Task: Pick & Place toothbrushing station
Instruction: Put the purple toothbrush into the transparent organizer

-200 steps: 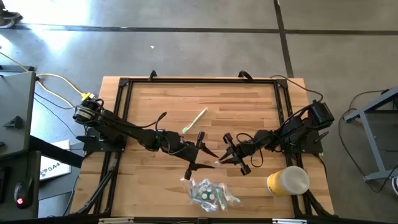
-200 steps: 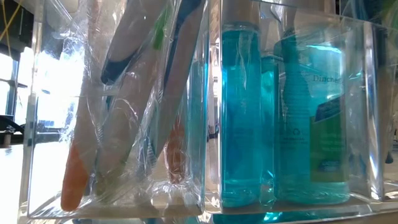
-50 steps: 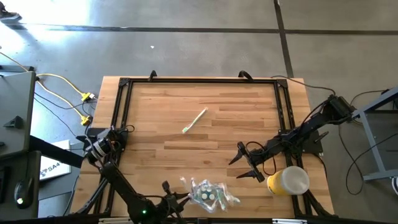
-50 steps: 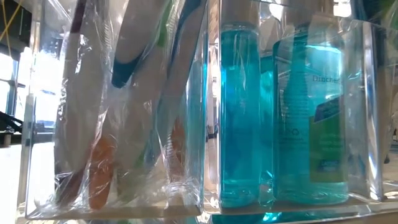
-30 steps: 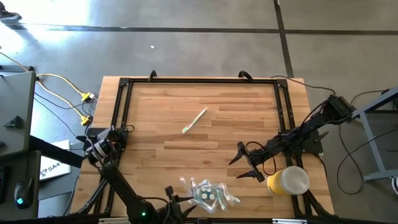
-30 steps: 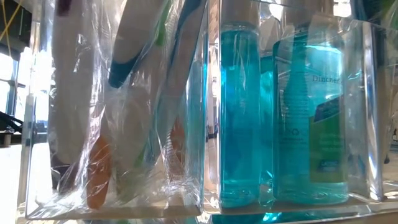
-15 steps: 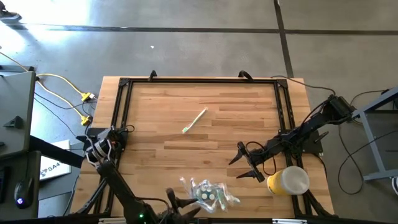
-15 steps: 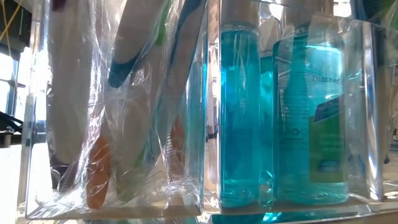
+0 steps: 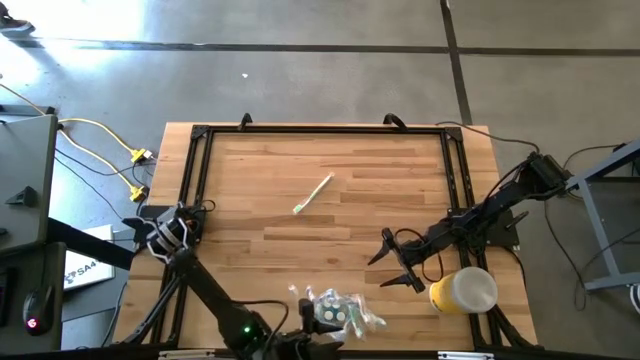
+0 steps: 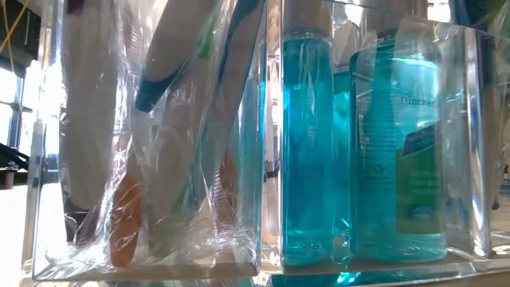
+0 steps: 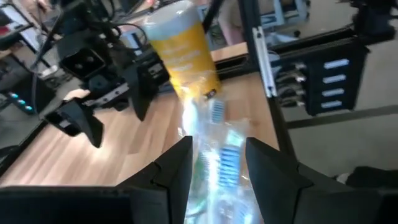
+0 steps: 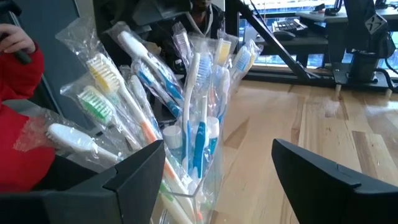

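Crinkly clear-plastic-wrapped toothbrushes (image 9: 338, 312) are sitting bunched in a clear acrylic holder (image 10: 151, 267) at the table's near edge. Left gripper (image 9: 318, 341) is moving in on a wrapped brush; right gripper (image 9: 390, 263) is gaping, empty, beside the yellow cylindrical cup (image 9: 462, 290).

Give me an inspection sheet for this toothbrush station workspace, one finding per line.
Surface: wooden table, black frame round its edge.
Job's things: clear organizer of wrapped toothbrushes at the near edge; blue mouthwash bottles in it; loose toothbrush lying mid-table; yellow cup near right.
Clutter: nothing seen.
Grippers: left gripper at the organizer, its fingers either side of a wrapped toothbrush; right gripper open, beside the cup, empty.
Cables: yellow cables left of the table; black cable by the right arm's base.
Surroundings: concrete floor; red sleeve beyond the organizer.
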`<act>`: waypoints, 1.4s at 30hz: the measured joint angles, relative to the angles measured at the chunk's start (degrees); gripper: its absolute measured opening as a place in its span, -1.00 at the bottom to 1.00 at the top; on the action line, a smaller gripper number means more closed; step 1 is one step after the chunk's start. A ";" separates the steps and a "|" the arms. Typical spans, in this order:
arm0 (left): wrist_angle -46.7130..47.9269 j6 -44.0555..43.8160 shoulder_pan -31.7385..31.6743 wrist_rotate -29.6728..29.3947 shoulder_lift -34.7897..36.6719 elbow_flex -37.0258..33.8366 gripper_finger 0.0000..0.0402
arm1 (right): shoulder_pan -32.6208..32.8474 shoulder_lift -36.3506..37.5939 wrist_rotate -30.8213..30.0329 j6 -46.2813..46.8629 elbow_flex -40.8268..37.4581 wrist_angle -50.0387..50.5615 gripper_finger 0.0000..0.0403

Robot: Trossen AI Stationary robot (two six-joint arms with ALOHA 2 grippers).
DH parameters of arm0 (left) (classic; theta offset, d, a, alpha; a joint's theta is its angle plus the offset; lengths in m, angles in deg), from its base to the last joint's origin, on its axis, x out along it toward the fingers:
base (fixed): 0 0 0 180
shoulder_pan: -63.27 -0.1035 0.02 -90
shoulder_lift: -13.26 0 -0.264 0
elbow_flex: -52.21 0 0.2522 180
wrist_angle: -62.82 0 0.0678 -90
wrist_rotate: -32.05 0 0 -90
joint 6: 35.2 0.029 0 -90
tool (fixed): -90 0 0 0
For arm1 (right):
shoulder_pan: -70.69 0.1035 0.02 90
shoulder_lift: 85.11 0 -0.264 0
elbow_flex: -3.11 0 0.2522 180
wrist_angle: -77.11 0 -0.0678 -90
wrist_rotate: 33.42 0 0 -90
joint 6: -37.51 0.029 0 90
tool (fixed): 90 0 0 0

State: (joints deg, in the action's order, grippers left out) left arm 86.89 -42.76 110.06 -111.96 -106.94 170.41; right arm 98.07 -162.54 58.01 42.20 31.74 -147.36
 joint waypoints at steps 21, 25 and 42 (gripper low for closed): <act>0.18 -2.34 -3.78 11.04 0.00 -0.13 -0.28 | -0.02 0.00 0.00 -0.20 -0.02 1.06 0.43; 0.47 -2.08 -3.62 11.20 0.00 -0.13 -0.28 | 0.00 0.00 0.00 -0.22 -0.02 1.09 0.43; 6.27 -6.69 -3.16 8.14 0.00 -0.17 -0.94 | -0.02 0.00 0.00 -0.42 -0.02 1.17 0.43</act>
State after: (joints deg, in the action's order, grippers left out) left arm 93.16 -49.44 106.90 -103.82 -106.94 170.23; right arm 98.05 -162.54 58.01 41.78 31.72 -146.18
